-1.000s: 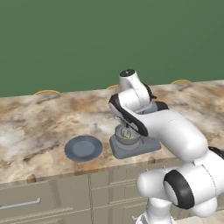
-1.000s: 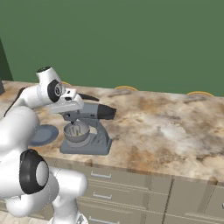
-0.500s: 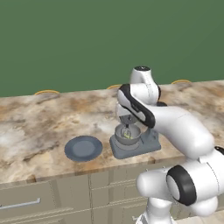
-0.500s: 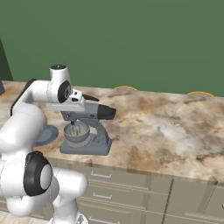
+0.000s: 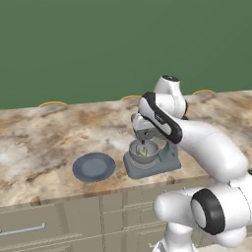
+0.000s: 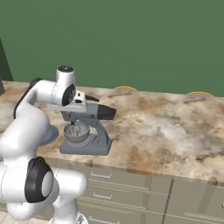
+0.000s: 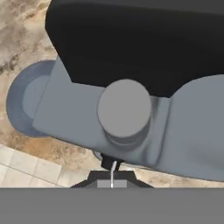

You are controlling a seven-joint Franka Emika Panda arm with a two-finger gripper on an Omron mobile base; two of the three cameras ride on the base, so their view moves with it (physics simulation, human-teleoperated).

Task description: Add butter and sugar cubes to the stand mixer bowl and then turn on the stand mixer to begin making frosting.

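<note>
The dark grey stand mixer (image 6: 89, 140) stands near the counter's front edge, its boxy head (image 6: 89, 113) lying over the silvery stand mixer bowl (image 6: 75, 134). In the left base view a pale yellow bit, the butter (image 5: 143, 153), lies in the stand mixer bowl (image 5: 150, 147) under the whisk. My hand hovers just above the mixer's head. The hand view looks down on a round grey knob (image 7: 124, 107) and a black piece (image 7: 131, 39) on that head, with my gripper (image 7: 112, 178) shut and empty just short of the knob. The sugar cubes are hidden.
A flat blue-grey plate (image 5: 93, 166) lies on the marble counter (image 6: 175, 131) left of the mixer, and its rim also shows beside the head in the hand view (image 7: 17, 96). Drawers run below the counter front. A green wall stands behind.
The hand has swung from over the bowl to above the mixer's head. The fingers have closed with nothing between them. The mixer and plate have stayed put.
</note>
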